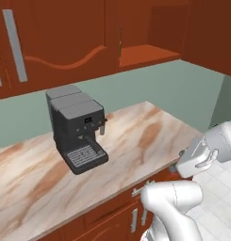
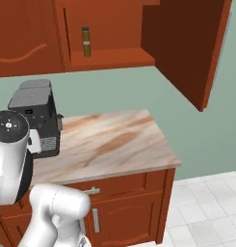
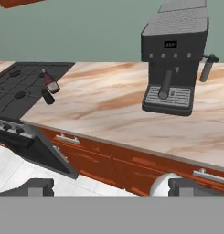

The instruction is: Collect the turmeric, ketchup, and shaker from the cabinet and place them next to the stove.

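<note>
Plainly the pincer (image 3: 111, 186) stands spread wide, empty, facing the marble counter (image 3: 109, 98).

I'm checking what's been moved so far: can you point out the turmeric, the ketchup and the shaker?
turmeric (image 2: 85, 42): right base view, middle of the jar standing on the cabinet shelf.
ketchup (image 3: 50, 83): hand view, bottle's body, by the stove's edge.
shaker (image 3: 48, 97): hand view, its dark body, just beside the ketchup.
</note>
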### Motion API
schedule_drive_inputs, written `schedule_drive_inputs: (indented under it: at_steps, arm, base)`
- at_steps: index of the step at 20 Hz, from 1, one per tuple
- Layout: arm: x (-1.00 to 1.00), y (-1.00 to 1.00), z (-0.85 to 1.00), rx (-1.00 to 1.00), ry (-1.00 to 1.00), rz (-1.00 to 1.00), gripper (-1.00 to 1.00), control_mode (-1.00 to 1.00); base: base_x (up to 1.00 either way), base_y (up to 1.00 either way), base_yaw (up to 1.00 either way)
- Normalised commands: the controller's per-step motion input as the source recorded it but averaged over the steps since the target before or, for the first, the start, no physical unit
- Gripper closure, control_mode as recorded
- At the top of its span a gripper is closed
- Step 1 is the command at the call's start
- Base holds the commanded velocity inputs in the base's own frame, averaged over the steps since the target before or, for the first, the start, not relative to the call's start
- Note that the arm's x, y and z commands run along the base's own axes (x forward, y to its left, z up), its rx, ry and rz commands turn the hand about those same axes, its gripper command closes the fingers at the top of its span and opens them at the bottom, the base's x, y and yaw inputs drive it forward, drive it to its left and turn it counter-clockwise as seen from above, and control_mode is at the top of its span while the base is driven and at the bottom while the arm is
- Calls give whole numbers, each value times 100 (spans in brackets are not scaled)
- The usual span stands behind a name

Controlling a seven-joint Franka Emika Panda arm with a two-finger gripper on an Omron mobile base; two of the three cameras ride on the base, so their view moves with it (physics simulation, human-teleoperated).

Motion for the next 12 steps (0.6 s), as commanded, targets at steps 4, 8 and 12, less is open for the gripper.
schedule_drive_inputs:
  at_steps: [4,8,12]
  arm:
    - [0,0,0,0,0,0,-100,100]
    - [0,0,0,0,0,0,-100,100]
    - [0,0,0,0,0,0,-100,100]
  base:
    - [52,-51,21]
    - [40,-58,22]
    - [48,-27,21]
